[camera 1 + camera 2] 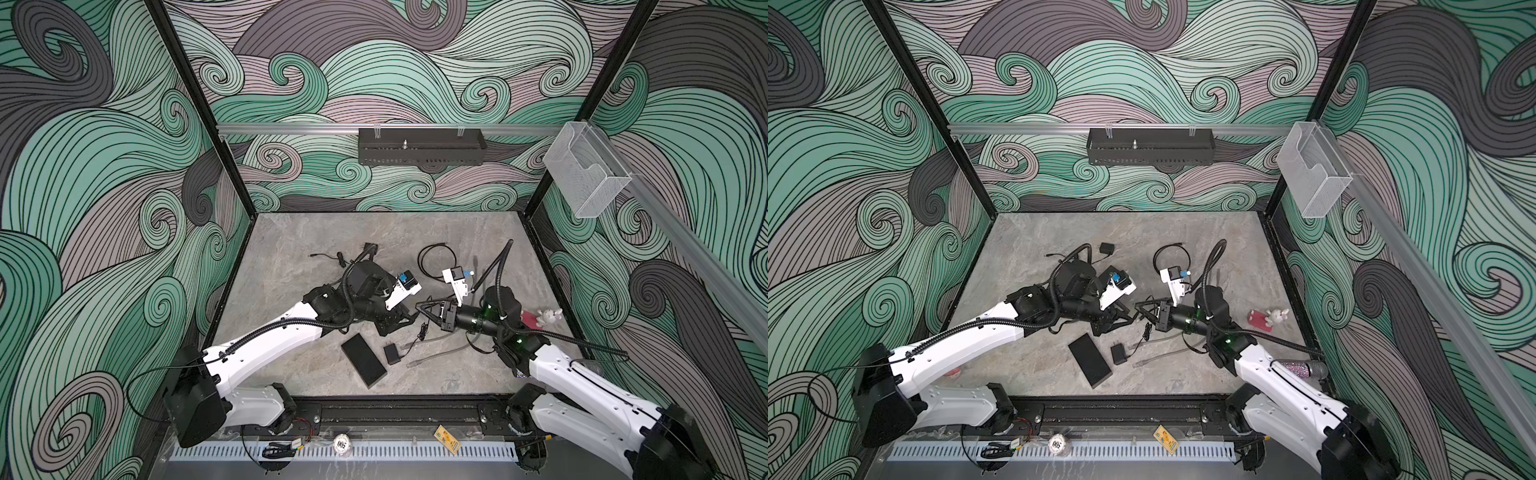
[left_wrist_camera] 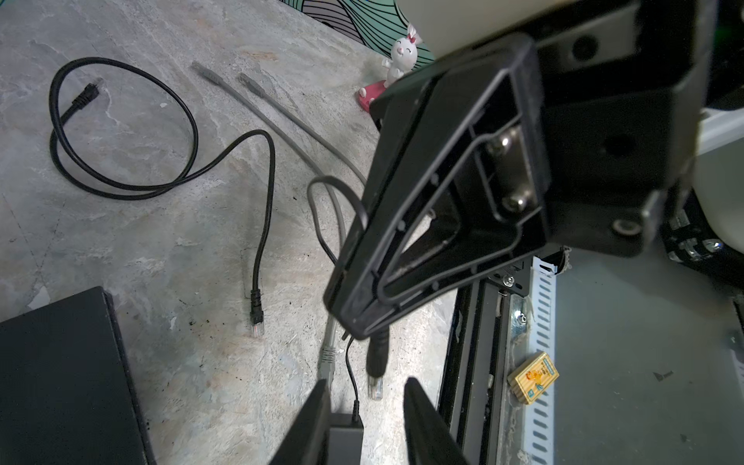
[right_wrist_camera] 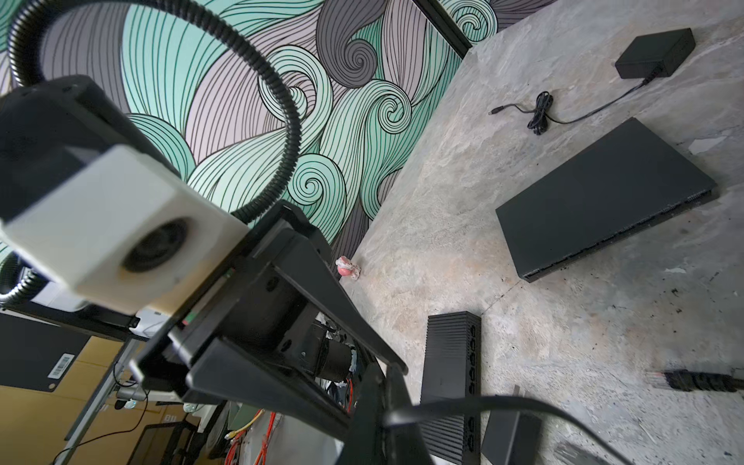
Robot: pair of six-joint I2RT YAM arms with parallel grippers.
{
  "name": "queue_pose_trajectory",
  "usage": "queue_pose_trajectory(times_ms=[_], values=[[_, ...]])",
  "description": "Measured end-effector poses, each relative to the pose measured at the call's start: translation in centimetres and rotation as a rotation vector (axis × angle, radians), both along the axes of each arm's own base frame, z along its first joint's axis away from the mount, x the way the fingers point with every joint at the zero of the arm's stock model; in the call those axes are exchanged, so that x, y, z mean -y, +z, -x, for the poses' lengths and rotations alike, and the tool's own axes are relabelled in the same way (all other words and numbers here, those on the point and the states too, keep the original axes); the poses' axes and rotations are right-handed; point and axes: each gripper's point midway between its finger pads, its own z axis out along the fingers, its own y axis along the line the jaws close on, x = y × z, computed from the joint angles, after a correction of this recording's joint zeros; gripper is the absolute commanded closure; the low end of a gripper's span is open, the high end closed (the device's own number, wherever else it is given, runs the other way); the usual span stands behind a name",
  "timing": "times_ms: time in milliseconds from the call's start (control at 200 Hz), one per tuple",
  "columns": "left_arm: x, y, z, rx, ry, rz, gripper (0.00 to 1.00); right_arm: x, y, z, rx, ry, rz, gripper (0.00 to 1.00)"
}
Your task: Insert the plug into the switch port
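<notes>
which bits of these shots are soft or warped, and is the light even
In both top views the light is even, without hard shadows, and the wide lens splays the frame posts; in the left wrist view the right gripper looms close and dark; in the right wrist view the near white camera housing is soft, the flat black box sharp.

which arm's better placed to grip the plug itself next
Left, likely: the left gripper's open jaws straddle the plug, which dangles below the right gripper, shut on its cable.
</notes>
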Motion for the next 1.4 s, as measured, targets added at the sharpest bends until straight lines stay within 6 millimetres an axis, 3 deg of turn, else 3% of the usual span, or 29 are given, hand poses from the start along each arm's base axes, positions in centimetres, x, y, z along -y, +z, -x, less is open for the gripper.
queue_pose_trajectory(times_ms=[295,350,430,505,690,911,1146,1296,1401], values=[[0.0,-0.6,-0.3,-0.015,0.048,0.032,0.72,0.1,2.0,-0.6,-0.016,-0.041,-0.118,1.0],[-0.5,-0.8,-0.4,-0.01,0.076,0.04,0.68,0.2,2.1,-0.7,-0.03,-0.052,-0.135,1.0],[-1.2,-0.4,-0.5,0.025,0.116,0.082,0.49,0.4,2.0,-0.9,-0.062,-0.072,-0.165,1.0],[-1.9,0.4,-0.5,0.06,0.161,0.143,0.47,0.7,1.7,-1.0,-0.096,-0.09,-0.186,1.0],[-2.6,2.7,-0.1,0.182,0.163,0.302,0.49,0.7,2.7,-1.4,-0.142,-0.099,-0.254,1.0],[-3.0,2.5,0.3,0.275,0.152,0.399,0.48,0.6,4.0,-1.6,-0.174,-0.092,-0.331,1.0],[-2.7,5.6,-0.7,0.386,0.177,0.507,0.5,0.4,4.3,-1.8,-0.205,-0.086,-0.365,1.0],[-2.1,5.4,-1.4,0.406,0.178,0.509,0.61,0.3,4.2,-1.9,-0.217,-0.085,-0.373,1.0],[-1.9,5.2,-1.6,0.41,0.175,0.505,0.62,0.3,4.4,-1.9,-0.217,-0.084,-0.38,1.0]])
